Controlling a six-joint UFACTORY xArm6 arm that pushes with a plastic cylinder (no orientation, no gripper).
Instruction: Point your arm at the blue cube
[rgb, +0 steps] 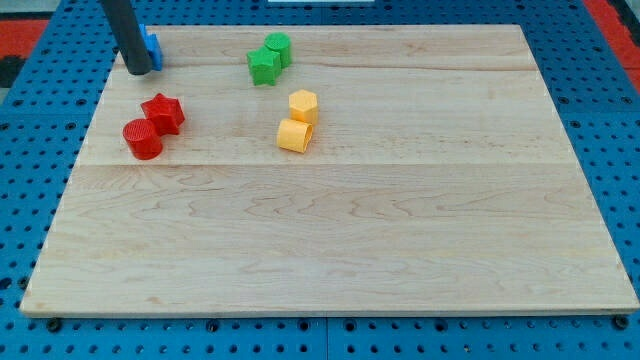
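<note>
Blue cube (152, 47) near the top left corner of the wooden board (400, 240), mostly hidden behind the dark rod, only a small blue part visible on the rod's right side. Facing direction and long axis of this cube impossible to tell from so little visible surface. My tip (139, 71) down on the board just at the cube's lower left, seemingly touching it or almost. No claw on this arm, only the plain rod, so nothing released or clenched to report.

Below the tip, well apart: red star-shaped block (163, 112) and red cylinder (142, 139), touching each other. Toward the view's right along the top: green star-shaped block (264, 66) pressed against a second green block (279, 48), shape not clear. Lower, near the centre: yellow hexagonal block (303, 105) just above yellow cylinder (294, 135). Nothing between the tip and the cube.
</note>
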